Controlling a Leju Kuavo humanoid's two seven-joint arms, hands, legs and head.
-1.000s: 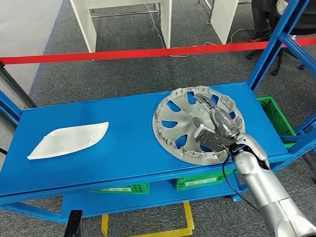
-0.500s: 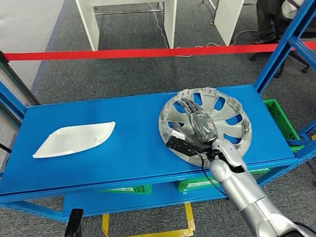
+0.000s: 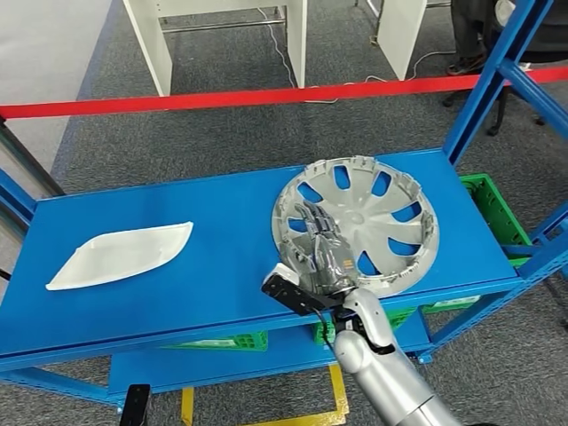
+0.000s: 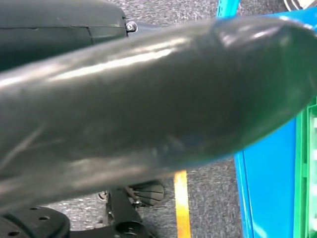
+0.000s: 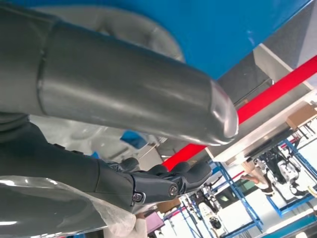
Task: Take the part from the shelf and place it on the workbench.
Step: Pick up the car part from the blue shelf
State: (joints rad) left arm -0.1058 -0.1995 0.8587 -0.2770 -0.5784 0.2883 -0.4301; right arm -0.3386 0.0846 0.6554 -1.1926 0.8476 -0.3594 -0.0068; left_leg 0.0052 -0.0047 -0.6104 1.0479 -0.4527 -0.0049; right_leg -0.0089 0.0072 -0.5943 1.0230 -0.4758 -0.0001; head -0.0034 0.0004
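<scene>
A silver hubcap (image 3: 382, 209) lies flat on the right half of the blue shelf (image 3: 227, 257). My right hand (image 3: 321, 253) lies over its near-left rim, fingers stretched out and spread across the spokes, with nothing pinched. In the right wrist view the thick thumb (image 5: 131, 84) and the dark fingers (image 5: 168, 181) stand apart, with pale hubcap surface (image 5: 149, 34) beside them. A flat white plastic part (image 3: 121, 253) lies on the shelf's left half, far from the hand. My left hand's thumb (image 4: 149, 94) is a close blur, and its fingers are hidden.
Green crates (image 3: 493, 209) sit on the lower level at right, one also beside the left hand (image 4: 308, 173). Blue uprights (image 3: 489, 84) frame the shelf's right end. A red tape (image 3: 201, 99) runs behind, with white table legs (image 3: 151, 40) and a person's legs (image 3: 472, 27) beyond.
My right hand has slid left and toward me across the hubcap, from its right side to its near-left rim. The hubcap stays on the shelf.
</scene>
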